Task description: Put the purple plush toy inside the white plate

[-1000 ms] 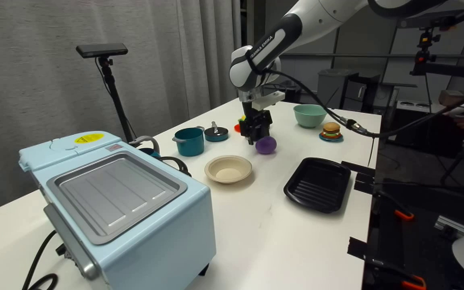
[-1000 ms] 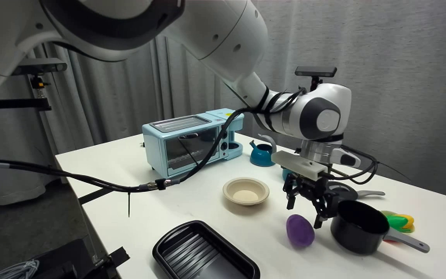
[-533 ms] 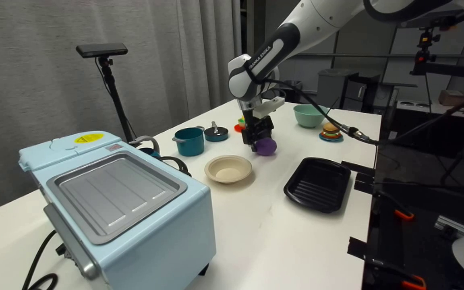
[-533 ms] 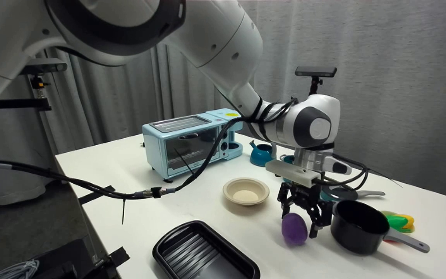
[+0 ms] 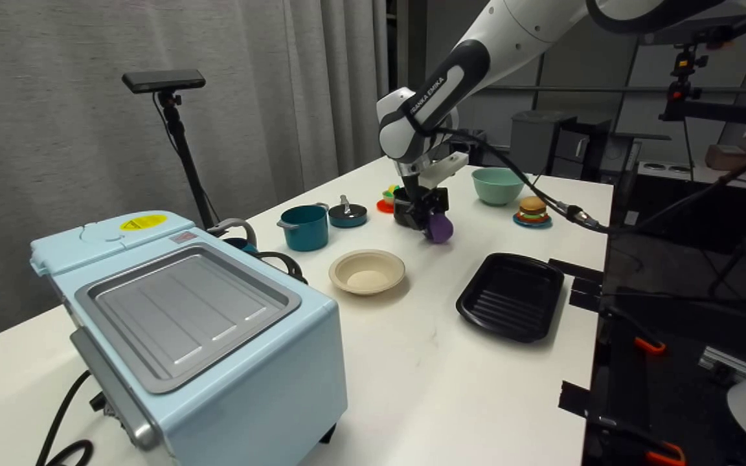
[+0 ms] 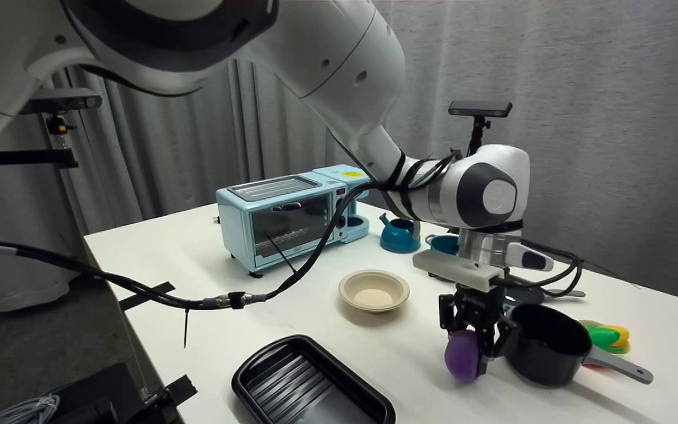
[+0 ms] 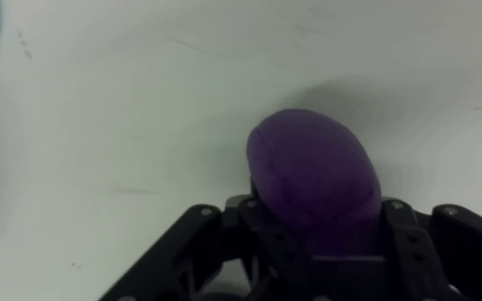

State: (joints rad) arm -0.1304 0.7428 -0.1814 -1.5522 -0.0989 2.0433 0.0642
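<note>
Gripper (image 7: 319,202) pinching creased, oval purple plush toy (image 7: 310,159); round, rimmed white plate (image 6: 374,298) apart.

The arm (image 6: 339,88) is white, its cables (image 6: 189,304) black, its dim tool (image 7: 318,202) black, seemingly screw-dotted.

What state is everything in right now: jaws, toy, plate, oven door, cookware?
Purple plush toy: gripped; can't tell whether lifted.
Jaws: closed on the toy from both sides.
White plate: upright, nothing in it.
Toaster oven door: shut.
Black saucepan: upright, uncovered.
Teal pot: upright, uncovered.
Blue kettle: upright.
Light green bowl: upright.
Black tray: right way up.
</note>
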